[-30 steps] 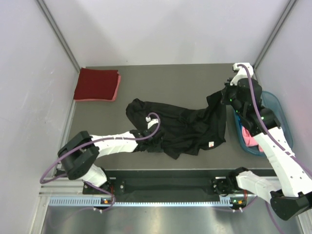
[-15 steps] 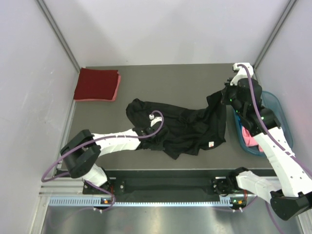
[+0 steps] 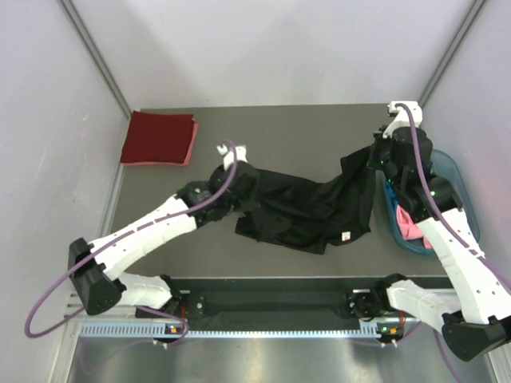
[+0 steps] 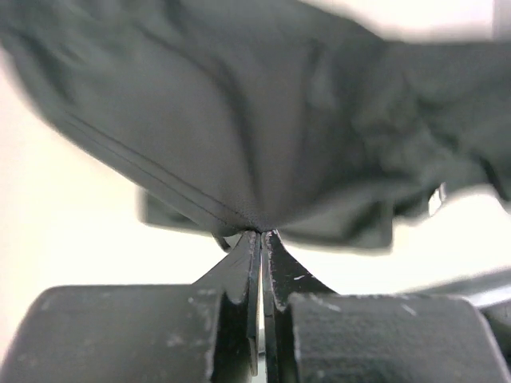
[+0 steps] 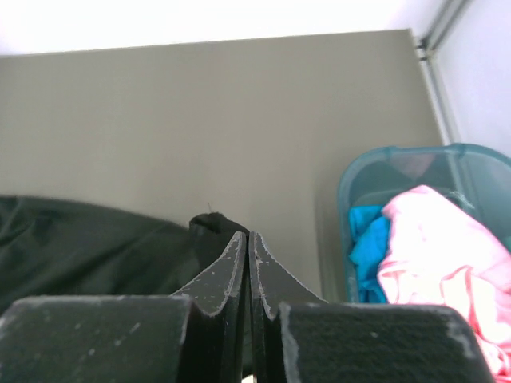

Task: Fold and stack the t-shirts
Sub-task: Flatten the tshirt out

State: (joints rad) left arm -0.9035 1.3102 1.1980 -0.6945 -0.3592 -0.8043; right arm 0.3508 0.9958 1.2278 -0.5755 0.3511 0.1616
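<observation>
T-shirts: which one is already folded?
The dark red one, lying flat in the far left corner. The black one is crumpled mid-table; pink and blue sit bunched in the basket.

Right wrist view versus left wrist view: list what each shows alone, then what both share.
Right wrist only: the teal basket holding a pink t-shirt and a blue t-shirt, and the right end effector. Left wrist only: the left end effector, cloth fanning out from its tips. Shared: the black t-shirt, pinched by a shut end effector in each.
</observation>
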